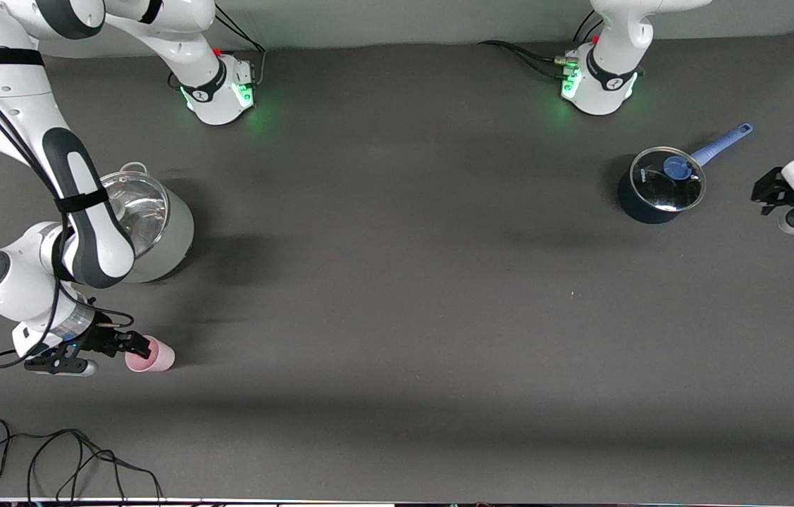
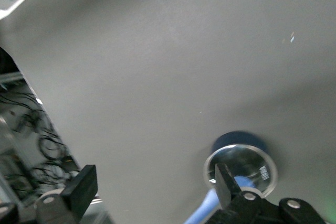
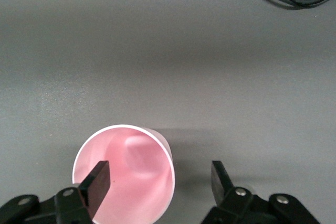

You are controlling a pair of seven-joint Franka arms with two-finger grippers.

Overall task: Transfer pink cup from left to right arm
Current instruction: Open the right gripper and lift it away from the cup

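The pink cup (image 1: 157, 355) rests on the table near the right arm's end, nearer to the front camera than the steel pot. Its mouth faces my right gripper (image 1: 134, 345); it stands upright. In the right wrist view the right gripper (image 3: 158, 177) is open. One finger (image 3: 97, 182) hangs over the mouth of the pink cup (image 3: 131, 171) and the other finger (image 3: 220, 179) stands outside its wall, clear of it. My left gripper (image 1: 766, 193) waits open and empty over the left arm's end of the table; the left wrist view shows that gripper (image 2: 155, 187) above the table, with the dark blue saucepan near one finger.
A steel pot with a glass lid (image 1: 160, 222) stands beside the right arm, partly hidden by it. A dark blue saucepan (image 1: 661, 186) with a glass lid and blue handle sits near the left gripper. A black cable (image 1: 51, 451) lies by the front edge.
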